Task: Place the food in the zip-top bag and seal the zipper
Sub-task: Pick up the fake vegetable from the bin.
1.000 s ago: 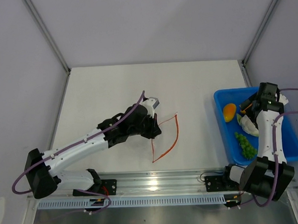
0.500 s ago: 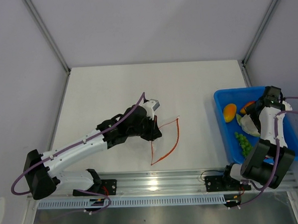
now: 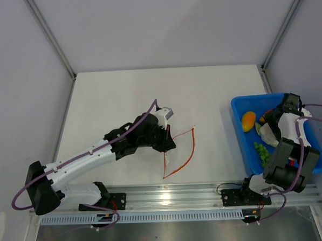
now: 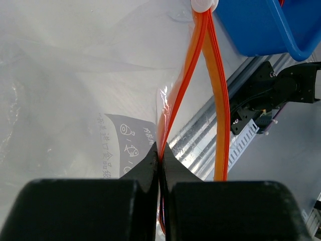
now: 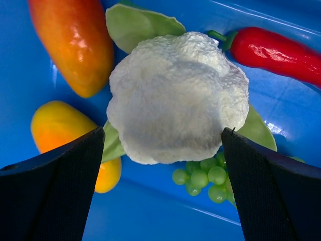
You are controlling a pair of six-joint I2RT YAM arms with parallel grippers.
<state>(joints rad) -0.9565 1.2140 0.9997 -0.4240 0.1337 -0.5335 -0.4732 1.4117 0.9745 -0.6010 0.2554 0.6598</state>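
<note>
Left wrist cam: left claw point(image 4: 160, 156) is pinched together on the mouth edge of the clear crinkly zip-top bag point(image 4: 65, 75), right at its thin orange-red zipper strip point(image 4: 220, 115). The bag is held up over the white table point(image 3: 122, 101). Right claw point(image 5: 163, 135) is spread wide around the white-and-pale-green round toy vegetable point(image 5: 175, 90) in the blue plastic bin point(image 5: 150, 216), beside a red toy chili pepper point(image 5: 281, 50), green bumpy bunch point(image 5: 200, 176) and orange-yellow toy fruit point(image 5: 60, 130).
</note>
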